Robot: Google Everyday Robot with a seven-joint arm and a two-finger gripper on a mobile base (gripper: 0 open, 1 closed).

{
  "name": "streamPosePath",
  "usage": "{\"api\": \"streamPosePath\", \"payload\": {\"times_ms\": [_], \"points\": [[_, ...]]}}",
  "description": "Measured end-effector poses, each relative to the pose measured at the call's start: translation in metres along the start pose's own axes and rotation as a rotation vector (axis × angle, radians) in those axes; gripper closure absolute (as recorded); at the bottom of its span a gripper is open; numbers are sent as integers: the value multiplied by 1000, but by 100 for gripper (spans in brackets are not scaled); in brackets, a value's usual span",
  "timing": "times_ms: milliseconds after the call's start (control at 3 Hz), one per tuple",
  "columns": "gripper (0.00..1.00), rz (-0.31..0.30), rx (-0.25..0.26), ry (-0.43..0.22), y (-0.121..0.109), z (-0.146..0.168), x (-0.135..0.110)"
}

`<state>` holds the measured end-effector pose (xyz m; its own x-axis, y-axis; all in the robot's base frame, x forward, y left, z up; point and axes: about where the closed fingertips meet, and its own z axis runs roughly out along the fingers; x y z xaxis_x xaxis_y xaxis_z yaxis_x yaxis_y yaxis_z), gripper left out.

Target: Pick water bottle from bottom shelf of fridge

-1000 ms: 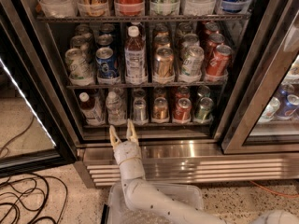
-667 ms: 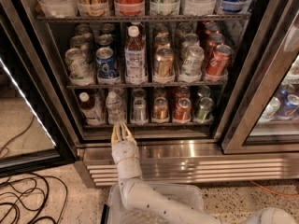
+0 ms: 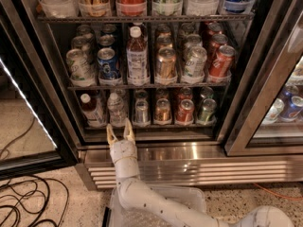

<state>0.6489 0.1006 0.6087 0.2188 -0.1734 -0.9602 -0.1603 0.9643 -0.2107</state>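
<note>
The fridge (image 3: 156, 155) stands with its door open onto a dark interior. On the bottom shelf (image 3: 151, 126) the water bottle (image 3: 116, 109), small, clear and ribbed with a white cap, stands second from the left. A white-capped bottle with a reddish drink (image 3: 90, 110) stands to its left. My gripper (image 3: 120, 132) is on a white arm, just below and in front of the water bottle, at the shelf's front edge. Its two tan fingers (image 3: 129, 130) point up and are spread open with nothing between them.
Several cans (image 3: 162, 111) fill the rest of the bottom shelf. The tier above holds cans and a taller white-label bottle (image 3: 136, 56). A steel grille (image 3: 199, 169) runs below. Black cables (image 3: 28, 202) lie on the floor at left. A second glass door (image 3: 284, 103) is at right.
The gripper has shifted slightly left towards the water bottle, fingers still open. Nothing in the fridge has moved.
</note>
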Motion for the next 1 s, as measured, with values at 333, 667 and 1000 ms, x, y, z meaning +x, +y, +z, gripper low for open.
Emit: {"api": "streamPosePath", "payload": {"times_ms": [333, 667, 1000], "points": [[42, 20, 12, -9, 4, 7, 0], [41, 25, 23, -17, 3, 13, 0], [36, 29, 37, -15, 0, 19, 3]]}}
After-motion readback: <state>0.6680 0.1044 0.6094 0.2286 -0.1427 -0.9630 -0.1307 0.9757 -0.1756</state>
